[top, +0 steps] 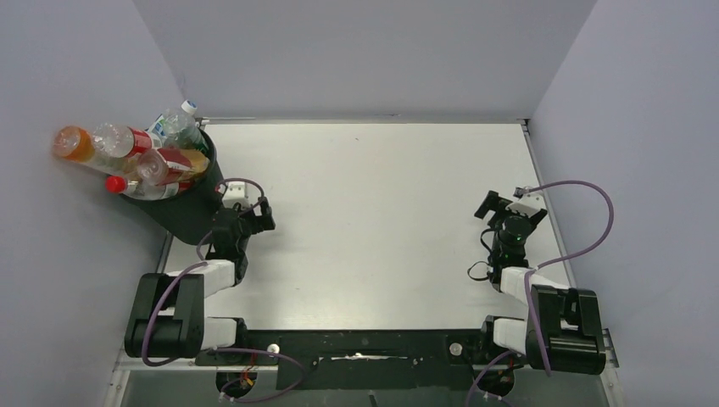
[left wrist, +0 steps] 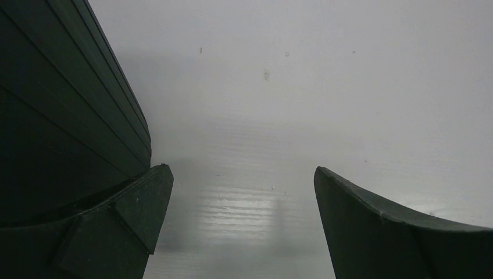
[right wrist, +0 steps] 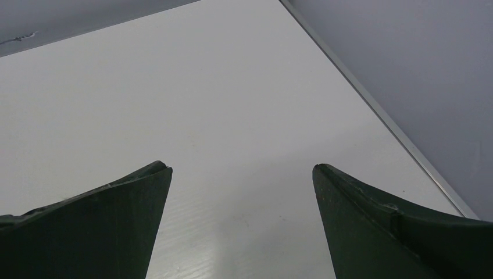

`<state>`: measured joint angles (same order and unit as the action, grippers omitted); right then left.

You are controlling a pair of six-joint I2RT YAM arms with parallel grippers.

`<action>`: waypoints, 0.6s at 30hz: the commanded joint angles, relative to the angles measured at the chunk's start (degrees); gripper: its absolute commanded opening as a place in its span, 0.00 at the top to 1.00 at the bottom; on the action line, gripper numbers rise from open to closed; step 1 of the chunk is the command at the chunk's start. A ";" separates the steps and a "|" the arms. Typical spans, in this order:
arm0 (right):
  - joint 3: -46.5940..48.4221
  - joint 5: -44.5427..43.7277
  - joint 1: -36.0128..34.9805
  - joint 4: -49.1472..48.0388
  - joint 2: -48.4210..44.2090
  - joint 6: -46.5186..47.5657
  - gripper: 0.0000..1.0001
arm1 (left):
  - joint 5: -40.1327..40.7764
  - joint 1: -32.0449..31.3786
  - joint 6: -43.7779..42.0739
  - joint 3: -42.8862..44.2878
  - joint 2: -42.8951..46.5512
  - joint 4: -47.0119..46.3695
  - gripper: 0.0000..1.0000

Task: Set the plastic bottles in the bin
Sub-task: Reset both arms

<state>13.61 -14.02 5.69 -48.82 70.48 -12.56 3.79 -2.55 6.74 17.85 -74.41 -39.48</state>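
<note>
Bin [top: 182, 214], black, stands at the far-left corner of the table [top: 381, 220]. It is packed with plastic bottles [top: 148, 161] that poke up past the rim. An orange bottle [top: 75, 144] leans out toward the left wall [top: 51, 254], and the others are clear, some with red labels. Left gripper [left wrist: 241, 174] is just beside the bin's ribbed side, pincer spread wide and holding nothing; whether its finger touches the bin cannot be told. Right gripper [right wrist: 241, 168] is near the table's right edge, well apart from the bin, also spread wide and holding nothing.
</note>
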 commanded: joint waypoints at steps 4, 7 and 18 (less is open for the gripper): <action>-0.97 -4.65 0.46 -4.04 -2.99 1.79 0.02 | -2.77 1.14 0.63 -0.29 -5.26 -9.94 0.06; -1.66 -5.55 0.48 -3.67 -3.15 2.08 0.02 | -2.86 1.14 -0.11 -0.65 -6.39 -12.19 0.05; -0.83 -7.29 0.34 -5.15 4.29 1.22 0.02 | -2.73 2.24 -1.27 -0.02 -8.26 -12.98 0.05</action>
<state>10.70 -19.42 5.69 -50.33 73.84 -11.92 0.73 -1.48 6.46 16.80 -82.46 -47.44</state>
